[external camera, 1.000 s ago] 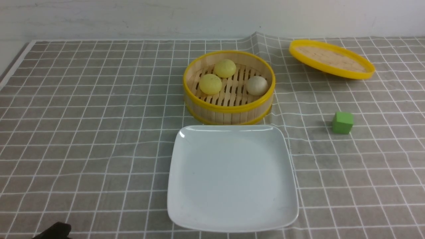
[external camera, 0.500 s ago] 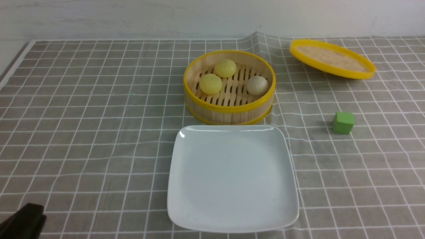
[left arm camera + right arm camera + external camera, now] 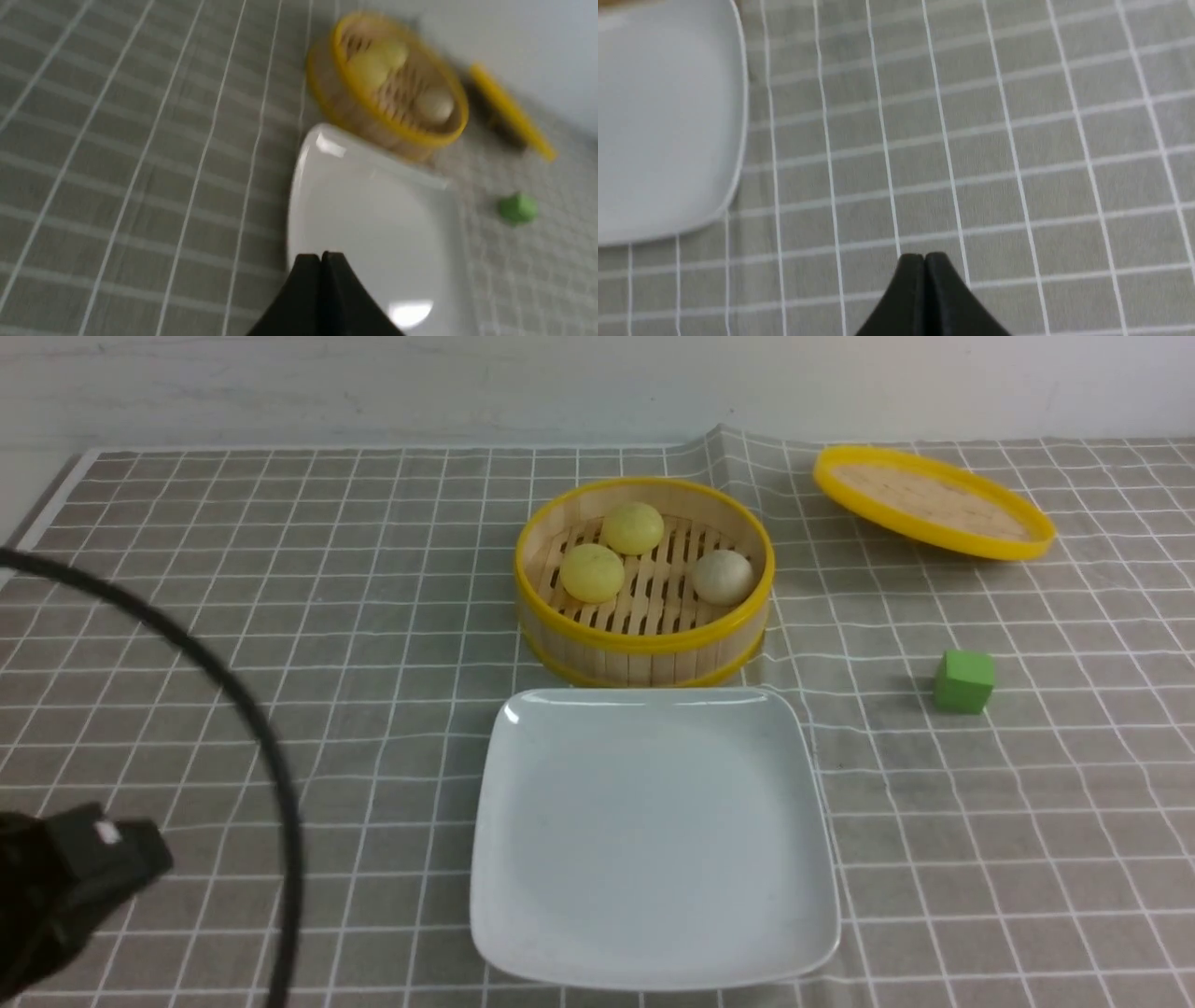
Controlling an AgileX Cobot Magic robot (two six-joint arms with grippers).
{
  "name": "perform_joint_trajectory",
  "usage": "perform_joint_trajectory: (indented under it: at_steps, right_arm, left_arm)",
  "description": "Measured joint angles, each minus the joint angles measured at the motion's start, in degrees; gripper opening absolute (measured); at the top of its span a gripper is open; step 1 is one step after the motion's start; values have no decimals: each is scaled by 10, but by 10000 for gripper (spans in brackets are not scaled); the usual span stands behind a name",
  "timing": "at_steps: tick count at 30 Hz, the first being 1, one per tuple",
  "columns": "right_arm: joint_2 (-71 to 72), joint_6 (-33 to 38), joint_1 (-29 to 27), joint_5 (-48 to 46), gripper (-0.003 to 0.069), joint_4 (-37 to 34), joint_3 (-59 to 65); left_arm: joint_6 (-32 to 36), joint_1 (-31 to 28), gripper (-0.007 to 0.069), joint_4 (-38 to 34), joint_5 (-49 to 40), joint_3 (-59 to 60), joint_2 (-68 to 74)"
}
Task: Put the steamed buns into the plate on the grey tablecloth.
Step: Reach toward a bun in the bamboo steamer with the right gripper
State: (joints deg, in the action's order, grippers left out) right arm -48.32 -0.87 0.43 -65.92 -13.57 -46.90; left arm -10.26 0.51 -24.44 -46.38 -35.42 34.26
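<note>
Three steamed buns [image 3: 592,572] sit in the steamer [image 3: 644,639] behind the plate [image 3: 653,840].

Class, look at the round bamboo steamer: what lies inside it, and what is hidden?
Inside the steamer, on its slatted floor, rest the near yellow bun, the far yellow bun and the off-white bun. Its near inner wall and the floor beneath each bun are hidden.

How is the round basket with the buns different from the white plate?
The steamer is round, bamboo with yellow rims and tall walls; the plate is square, glossy white and shallow. The steamer holds three steamed buns; the plate is bare. Both sit on the grey tablecloth.
</note>
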Motion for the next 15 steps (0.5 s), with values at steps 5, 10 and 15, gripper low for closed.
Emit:
perform_joint_trajectory:
  at_steps: [5,10,15]
  right_arm:
    - [-153,129,0,-15,57,-149,-49]
    - [-277,182,17,-6,153,-195,-153]
    - [-393,163,83,34,242,-150,-292]
  left_arm:
    - [69,0,2,8,-101,-60,166]
    - [98,0,4,8,-121,-92,229]
    - [103,0,14,8,-106,-95,231]
